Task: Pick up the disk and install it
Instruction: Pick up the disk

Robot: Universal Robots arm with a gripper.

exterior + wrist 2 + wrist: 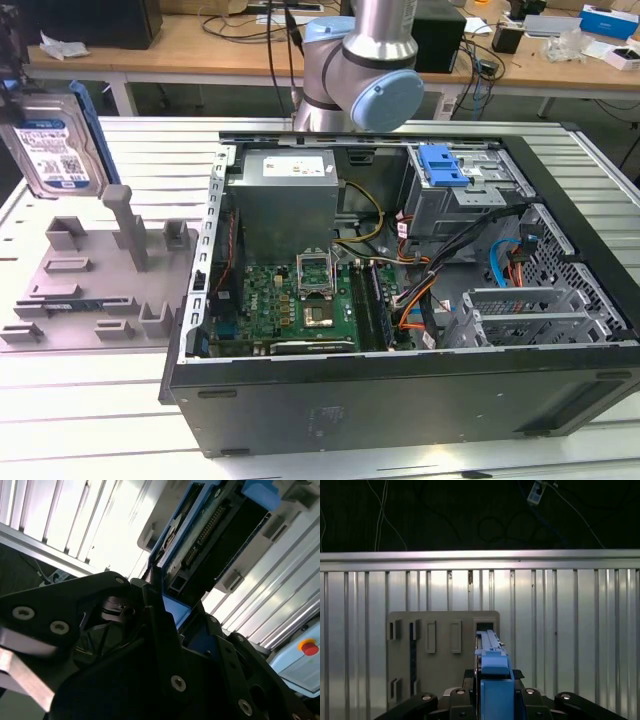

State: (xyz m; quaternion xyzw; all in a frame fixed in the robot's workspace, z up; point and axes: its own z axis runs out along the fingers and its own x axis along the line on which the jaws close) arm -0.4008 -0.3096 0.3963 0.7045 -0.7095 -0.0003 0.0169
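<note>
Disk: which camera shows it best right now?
The exterior view: the disk shows its labelled face there. The second wrist view shows its connector end; the first wrist view, its thin edge in the claw.

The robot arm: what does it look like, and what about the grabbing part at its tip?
The arm is a silver metal tube with rounded grey joints closed by pale blue caps; a dark cable hangs beside it. Its end effector is matte black, built from angular plates fastened with small silver screws.
</note>
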